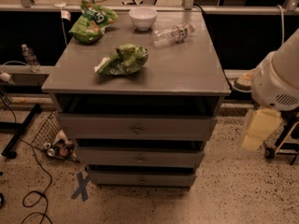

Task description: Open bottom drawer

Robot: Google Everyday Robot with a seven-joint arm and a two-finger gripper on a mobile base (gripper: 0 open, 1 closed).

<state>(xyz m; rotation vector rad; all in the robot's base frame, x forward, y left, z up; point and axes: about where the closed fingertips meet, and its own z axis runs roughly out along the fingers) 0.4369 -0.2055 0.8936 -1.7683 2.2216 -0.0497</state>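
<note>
Grey bottom drawer [142, 178] lies well left of hand [258, 129].

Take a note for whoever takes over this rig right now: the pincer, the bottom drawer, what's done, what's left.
The pincer is in view just below the arm's white housing at the right edge, away from the cabinet.
The bottom drawer is the lowest of three and is not pulled out, with nothing touching its knob.
Done: nothing on the drawer yet.
Left: bring the pincer to the knob, grip it and pull the drawer out.
</note>
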